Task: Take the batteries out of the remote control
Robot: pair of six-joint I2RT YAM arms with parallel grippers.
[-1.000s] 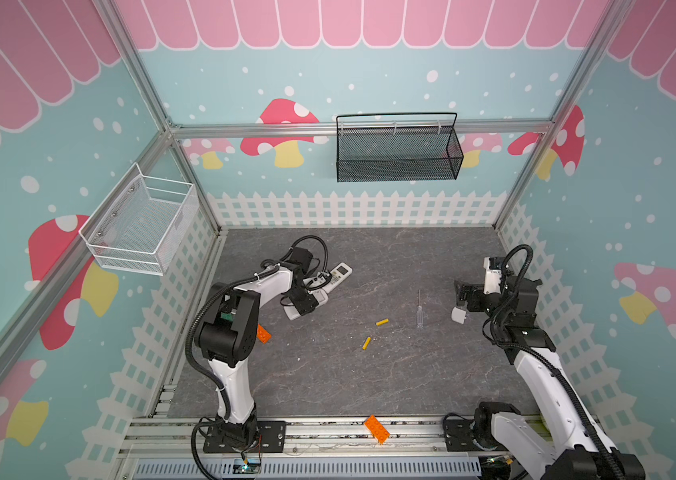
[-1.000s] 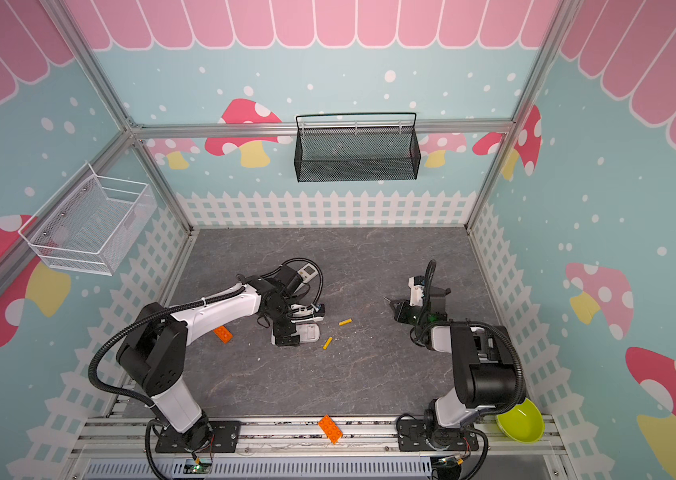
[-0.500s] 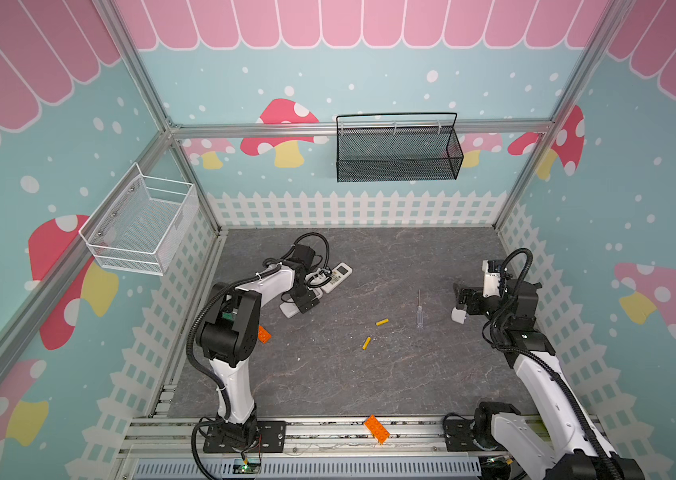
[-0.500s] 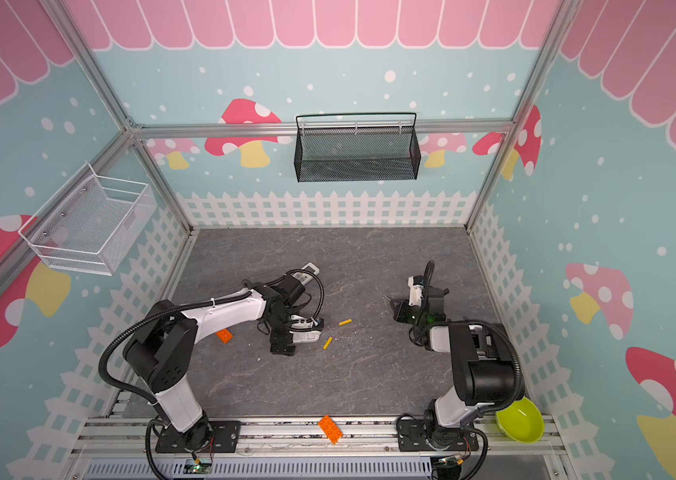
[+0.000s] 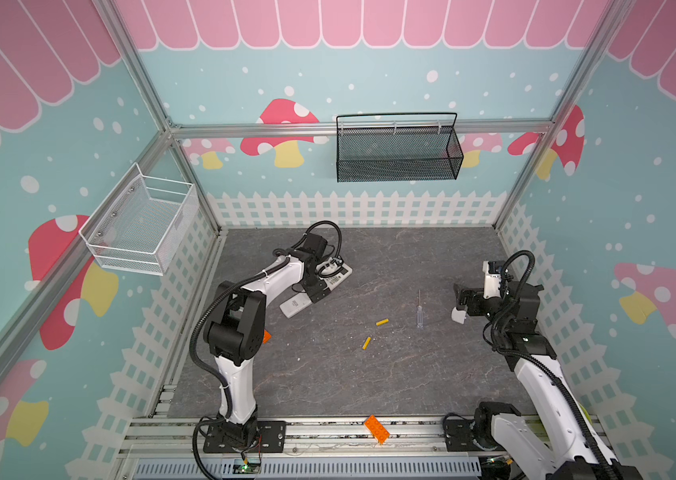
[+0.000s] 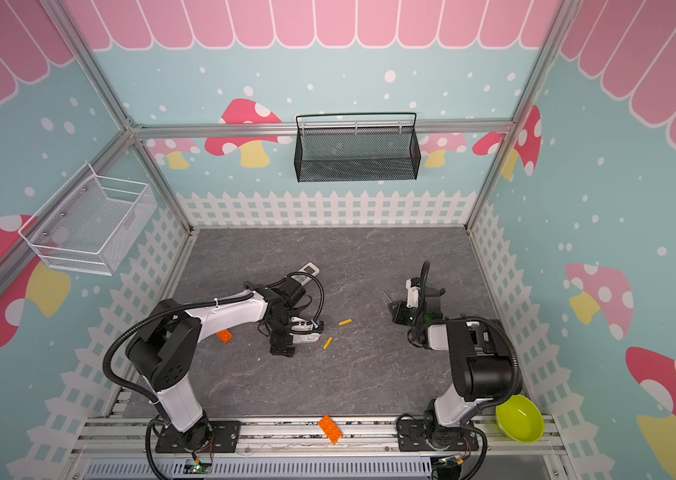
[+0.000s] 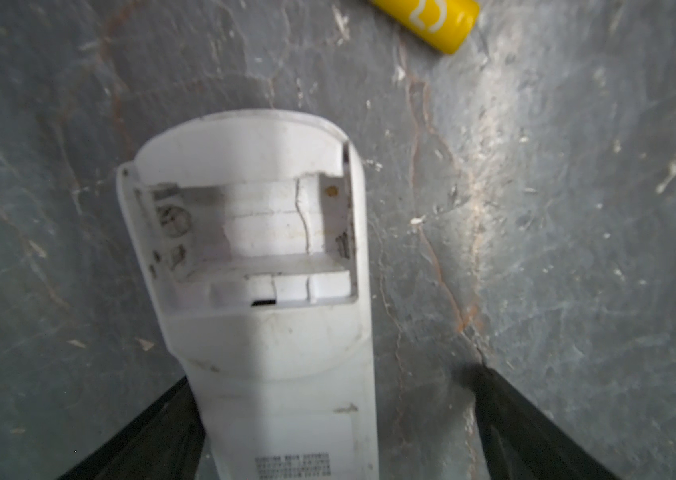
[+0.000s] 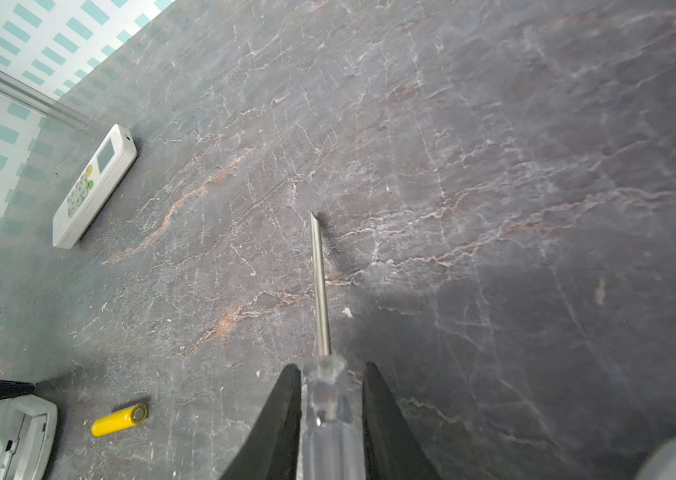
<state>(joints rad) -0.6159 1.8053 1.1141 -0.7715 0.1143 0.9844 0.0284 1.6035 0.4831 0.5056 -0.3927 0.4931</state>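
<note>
The left gripper (image 7: 332, 374) stood spread wide, straddling a white remote control (image 7: 278, 353) that lay back-up on the grey table (image 5: 369, 386), its battery bay open and empty. The right gripper (image 8: 332, 370) had its fingers close on either side of the clear handle of a screwdriver (image 8: 319, 291); whether they pinched it could not be told. A yellow battery (image 5: 382, 322) lay loose on the table between the arms, a second yellow battery (image 5: 366, 343) near it, not touching. A face-up remote (image 8: 93, 187) lay farther back.
</note>
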